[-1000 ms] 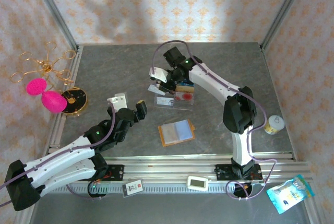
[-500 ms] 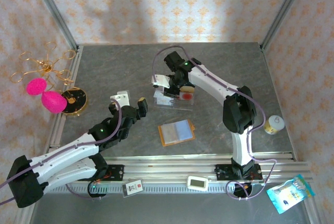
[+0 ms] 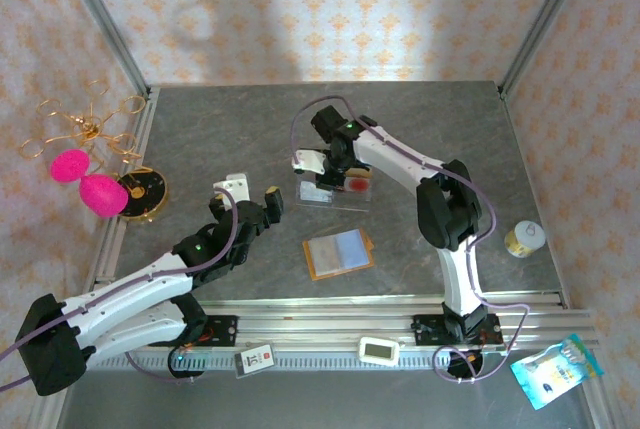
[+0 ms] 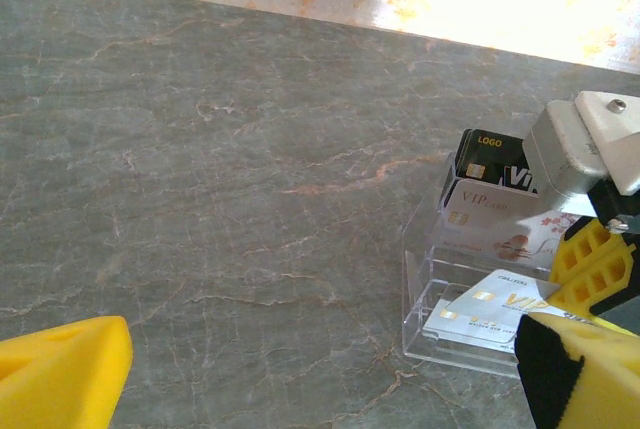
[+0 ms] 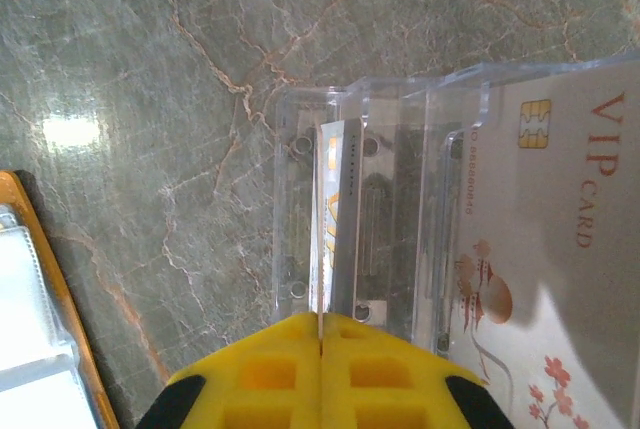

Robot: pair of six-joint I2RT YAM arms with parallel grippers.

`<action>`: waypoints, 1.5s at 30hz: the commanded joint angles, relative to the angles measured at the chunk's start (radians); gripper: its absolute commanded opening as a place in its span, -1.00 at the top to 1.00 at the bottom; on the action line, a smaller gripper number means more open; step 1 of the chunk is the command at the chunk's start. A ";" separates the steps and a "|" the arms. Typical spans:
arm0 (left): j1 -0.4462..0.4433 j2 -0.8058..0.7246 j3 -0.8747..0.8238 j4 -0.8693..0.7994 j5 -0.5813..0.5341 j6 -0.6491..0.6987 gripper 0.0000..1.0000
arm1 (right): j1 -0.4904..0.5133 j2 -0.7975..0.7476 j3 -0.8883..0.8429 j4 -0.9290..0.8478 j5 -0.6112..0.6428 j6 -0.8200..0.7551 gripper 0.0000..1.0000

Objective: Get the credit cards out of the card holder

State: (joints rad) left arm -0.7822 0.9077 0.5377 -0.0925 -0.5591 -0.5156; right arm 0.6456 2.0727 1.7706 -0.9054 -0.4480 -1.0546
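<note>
While the white and gold card (image 5: 330,219) sits in the front slot of the clear tray (image 5: 285,199), my right gripper (image 5: 320,334) pinches its near edge, fingers pressed together on it. Other cards (image 5: 540,249) fill the slots behind. The orange wallet (image 3: 338,254) lies open on the table (image 3: 220,129) near the tray. My left gripper (image 3: 250,196) hangs wide open to the tray's left.
</note>
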 commanded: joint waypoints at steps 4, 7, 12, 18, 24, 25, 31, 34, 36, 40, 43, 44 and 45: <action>0.011 -0.008 0.026 0.006 -0.032 0.025 -0.99 | 0.022 0.042 0.016 -0.022 0.059 0.022 1.00; 0.012 -0.024 0.025 0.008 -0.037 0.029 -0.99 | 0.035 0.056 0.010 -0.019 0.077 0.028 0.95; 0.013 -0.047 0.013 0.035 -0.005 0.042 -0.99 | 0.044 0.040 0.012 0.046 0.103 0.077 0.52; 0.014 -0.054 -0.003 0.049 0.017 0.018 -0.99 | 0.049 -0.070 -0.047 0.142 0.043 0.163 0.37; 0.013 -0.088 -0.033 0.069 0.079 -0.045 -0.99 | 0.066 -0.234 -0.192 0.362 -0.005 0.404 0.34; 0.013 -0.098 -0.040 0.077 0.094 -0.049 -0.99 | 0.072 -0.261 -0.224 0.420 -0.004 0.493 0.33; 0.013 -0.112 -0.091 0.096 0.182 -0.106 -0.99 | 0.139 -0.437 -0.556 0.728 0.074 0.961 0.33; 0.013 -0.110 -0.136 0.120 0.245 -0.131 -0.99 | 0.196 -0.490 -0.706 0.716 0.231 1.111 0.33; 0.014 -0.109 -0.155 0.115 0.286 -0.147 -0.99 | 0.239 -0.518 -0.803 0.701 0.281 1.181 0.33; 0.014 -0.093 -0.154 0.060 0.327 -0.173 -0.94 | 0.342 -0.535 -0.903 0.680 0.319 1.264 0.33; 0.014 -0.112 -0.189 0.082 0.368 -0.187 -0.87 | 0.403 -0.507 -0.896 0.661 0.349 1.283 0.33; 0.013 -0.123 -0.202 0.088 0.373 -0.194 -0.86 | 0.415 -0.494 -0.886 0.654 0.362 1.285 0.33; 0.013 -0.138 -0.216 0.092 0.378 -0.201 -0.85 | 0.428 -0.482 -0.876 0.645 0.377 1.288 0.33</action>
State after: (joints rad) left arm -0.7761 0.7994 0.3618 -0.0063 -0.2272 -0.6823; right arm 1.0512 1.5776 0.8581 -0.2623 -0.1593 0.1669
